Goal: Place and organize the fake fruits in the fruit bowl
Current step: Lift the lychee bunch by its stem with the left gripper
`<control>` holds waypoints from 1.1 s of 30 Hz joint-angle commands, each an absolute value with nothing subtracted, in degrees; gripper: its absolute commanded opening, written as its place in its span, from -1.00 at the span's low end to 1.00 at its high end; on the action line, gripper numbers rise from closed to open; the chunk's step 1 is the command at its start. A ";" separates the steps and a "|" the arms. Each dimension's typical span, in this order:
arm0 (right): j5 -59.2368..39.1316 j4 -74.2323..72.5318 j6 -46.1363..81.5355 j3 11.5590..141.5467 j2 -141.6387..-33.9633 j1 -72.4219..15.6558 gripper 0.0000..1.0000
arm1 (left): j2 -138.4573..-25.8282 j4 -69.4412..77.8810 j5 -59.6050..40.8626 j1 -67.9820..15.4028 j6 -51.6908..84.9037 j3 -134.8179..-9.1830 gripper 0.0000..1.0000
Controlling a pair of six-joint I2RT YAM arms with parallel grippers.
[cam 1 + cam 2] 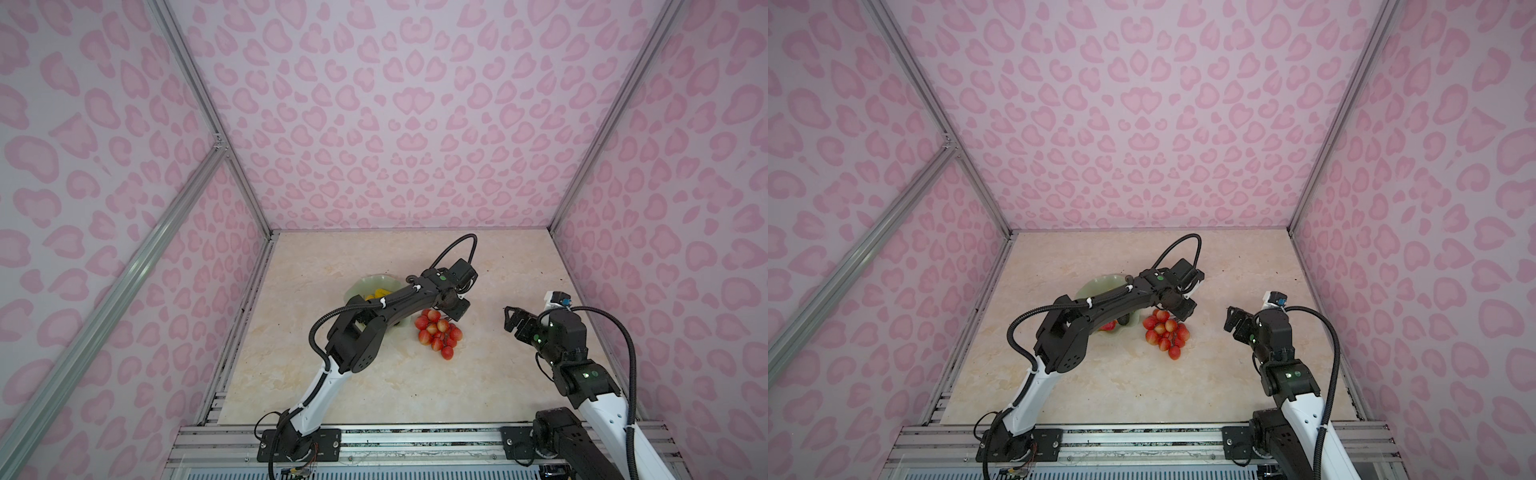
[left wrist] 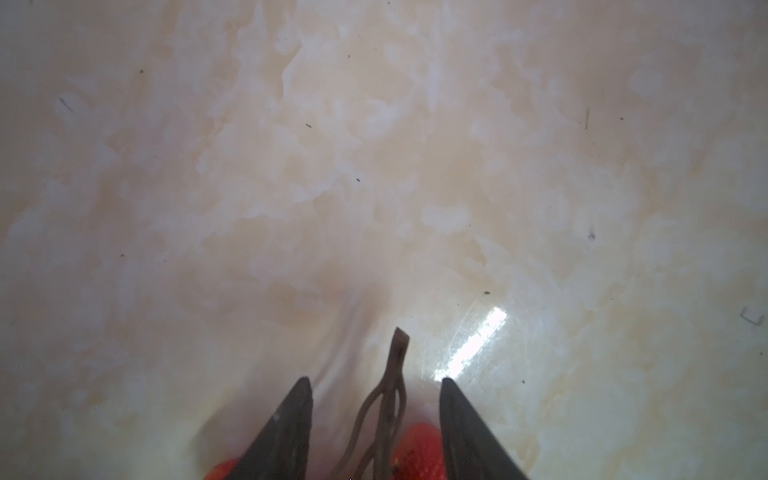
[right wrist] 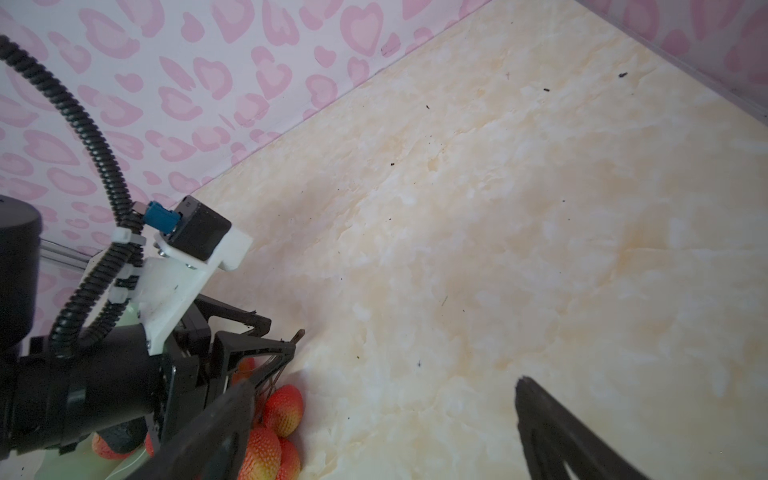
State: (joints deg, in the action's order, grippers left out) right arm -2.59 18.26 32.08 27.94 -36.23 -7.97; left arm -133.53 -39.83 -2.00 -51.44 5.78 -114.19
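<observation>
top views: berry cluster (image 1: 439,333) lies on worktop (image 1: 490,374) just beside fruit bowl (image 1: 1100,284); right gripper (image 1: 1232,321) released, empty, well apart | left wrist: left gripper (image 2: 376,386) parted around dark stem (image 2: 395,365), not clamped; stem likely best hold, berries light, floppy | right wrist: open worktop, wall (image 3: 208,83) behind.

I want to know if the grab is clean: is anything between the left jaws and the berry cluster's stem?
Nothing visible. In the left wrist view the dark stem rises bare between the open jaws of the left gripper, gaps on both sides. The berry cluster lies on the table beside the fruit bowl.
</observation>
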 commanded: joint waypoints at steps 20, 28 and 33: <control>-2.29 16.52 32.85 26.98 -35.16 -7.73 0.95 | -133.36 -39.18 -6.87 -51.68 7.21 -112.86 -0.65; -2.30 16.22 33.03 26.90 -35.16 -7.73 0.95 | -129.24 -37.43 -8.42 -51.68 8.31 -110.47 -0.91; -2.33 15.82 33.04 27.25 -35.41 -7.70 0.95 | -123.34 -35.28 -8.70 -51.68 8.98 -107.98 -0.91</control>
State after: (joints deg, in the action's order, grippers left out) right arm -2.57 17.37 32.82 27.35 -35.24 -7.75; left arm -131.79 -37.45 -7.77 -51.81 7.99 -108.81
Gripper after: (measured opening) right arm 0.972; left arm 0.087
